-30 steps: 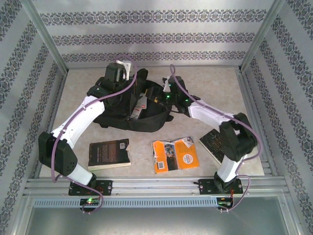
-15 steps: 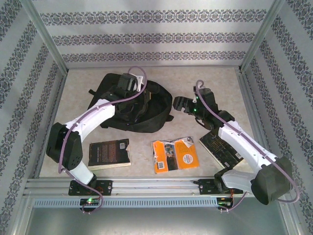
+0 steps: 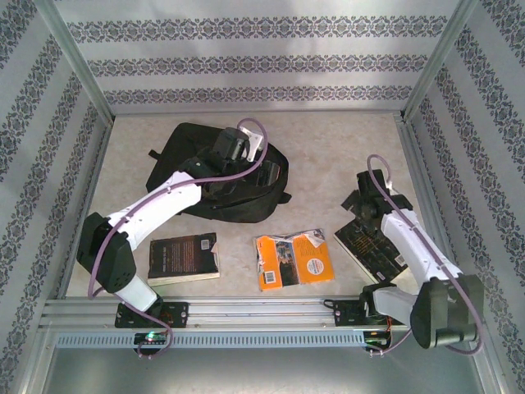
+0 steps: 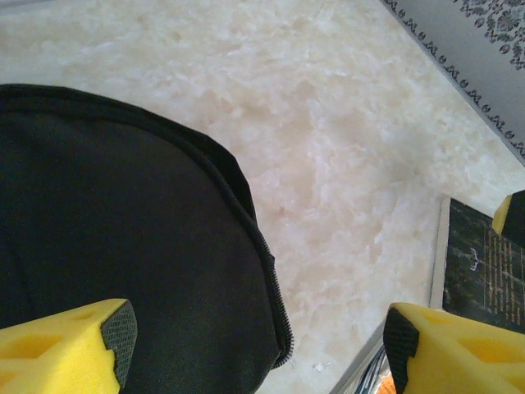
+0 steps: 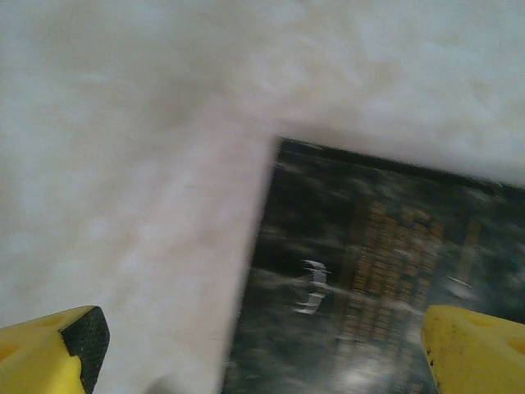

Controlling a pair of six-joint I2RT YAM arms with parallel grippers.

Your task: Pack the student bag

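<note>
1. The right gripper [image 5: 262, 353] is seen spread wide and empty, poised over a corner of the flat dark-covered book with pale lettering [image 5: 369, 279]. Picking this book up is judged to be the step in hand.
2. The book lies flat on the beige marbled table [image 3: 328, 148], so the jaws should be lowered astride one free edge, with a fingertip worked under the cover before closing. The edge facing the table's middle is best taken, since the arm itself lies over the other end.
3. The left gripper [image 4: 258, 349] is likewise open and holds nothing, hovering above the right edge of the large black soft fabric backpack [image 4: 107, 222]. The bag's mouth should be lifted and held wide before any book is brought across.
4. The backpack [image 3: 176, 152] lies slumped at the far left-centre of the table, well apart from that book. A rounded outline and a zipper seam [image 4: 271, 279] along its edge are seen. Whether it is unzipped cannot be told.
</note>
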